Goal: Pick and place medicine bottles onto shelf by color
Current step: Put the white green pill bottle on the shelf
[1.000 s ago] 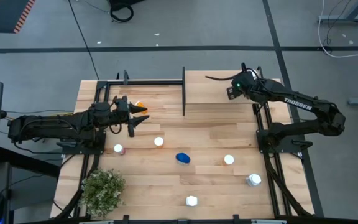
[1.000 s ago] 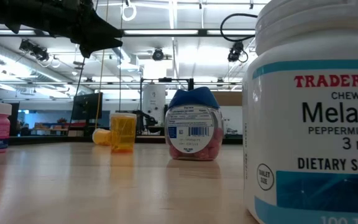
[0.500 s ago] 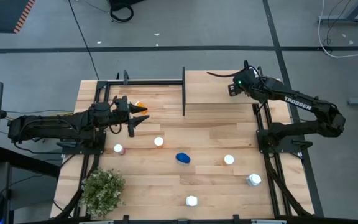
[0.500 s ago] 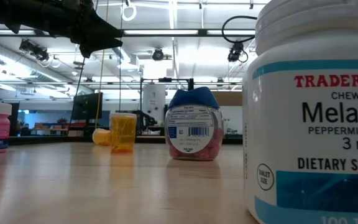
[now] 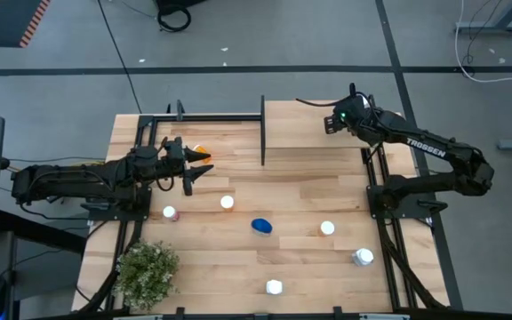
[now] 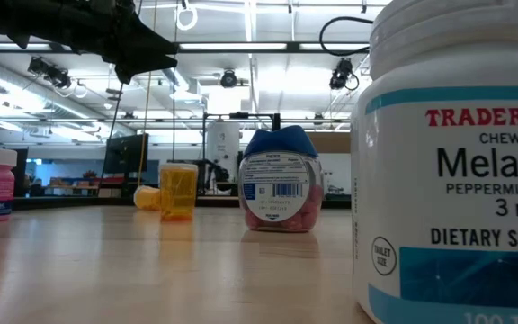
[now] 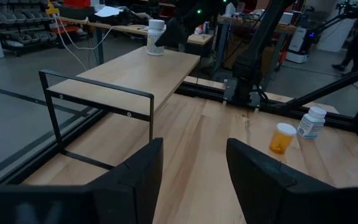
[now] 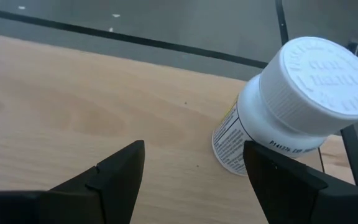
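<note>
My right gripper (image 8: pixel 193 152) is open over the light-wood shelf (image 5: pixel 314 133), beside a white bottle (image 8: pixel 291 112) that stands on its base near the shelf's far right corner (image 7: pixel 156 36). Its fingers do not touch the bottle. My left gripper (image 7: pixel 194 158) is open and hovers above the table's left part (image 5: pixel 189 171), near an orange bottle (image 5: pixel 201 153) lying on its side. On the tabletop stand an orange bottle (image 5: pixel 227 203), a pinkish one (image 5: pixel 170 213), a blue-capped one (image 5: pixel 261 226), another white-capped one (image 5: pixel 327 228) and two white ones (image 5: pixel 363 258) (image 5: pixel 274 286).
A green potted plant (image 5: pixel 147 271) sits at the table's near left corner. The shelf's black upright edge (image 5: pixel 262 129) and a black frame rail (image 5: pixel 203 116) stand between my two grippers. The arm bases sit at both table sides.
My right gripper has drifted a little toward the table's far edge over the shelf. The bottles have not moved.
</note>
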Controlling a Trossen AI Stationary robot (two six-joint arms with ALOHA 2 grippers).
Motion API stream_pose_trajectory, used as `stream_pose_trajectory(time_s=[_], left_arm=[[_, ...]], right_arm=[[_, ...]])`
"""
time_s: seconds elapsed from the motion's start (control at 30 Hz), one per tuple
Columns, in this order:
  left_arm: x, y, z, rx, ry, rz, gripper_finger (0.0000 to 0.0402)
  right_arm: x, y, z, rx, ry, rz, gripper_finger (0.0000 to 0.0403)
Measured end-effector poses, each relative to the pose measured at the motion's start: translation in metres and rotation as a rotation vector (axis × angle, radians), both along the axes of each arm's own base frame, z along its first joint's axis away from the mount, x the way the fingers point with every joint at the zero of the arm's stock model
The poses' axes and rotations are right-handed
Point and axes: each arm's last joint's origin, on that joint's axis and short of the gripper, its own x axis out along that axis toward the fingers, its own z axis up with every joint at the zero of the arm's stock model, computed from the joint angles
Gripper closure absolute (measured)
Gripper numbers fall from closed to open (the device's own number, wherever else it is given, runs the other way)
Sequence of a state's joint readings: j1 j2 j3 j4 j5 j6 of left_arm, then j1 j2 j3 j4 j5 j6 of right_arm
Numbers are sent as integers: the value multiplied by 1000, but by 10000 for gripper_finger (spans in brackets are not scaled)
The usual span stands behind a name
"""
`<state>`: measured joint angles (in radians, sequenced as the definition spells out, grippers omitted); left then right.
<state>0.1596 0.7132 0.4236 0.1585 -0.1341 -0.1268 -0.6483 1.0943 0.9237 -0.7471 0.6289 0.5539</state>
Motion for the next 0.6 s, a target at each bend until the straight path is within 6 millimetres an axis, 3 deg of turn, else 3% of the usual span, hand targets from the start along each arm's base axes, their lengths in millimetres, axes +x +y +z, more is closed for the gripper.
stream_pose_trajectory(time_s=[0.6], left_arm=[[0,0,0,3,3,-1,215]], right_arm=[[11,-15,-19,29,116,-22,120]])
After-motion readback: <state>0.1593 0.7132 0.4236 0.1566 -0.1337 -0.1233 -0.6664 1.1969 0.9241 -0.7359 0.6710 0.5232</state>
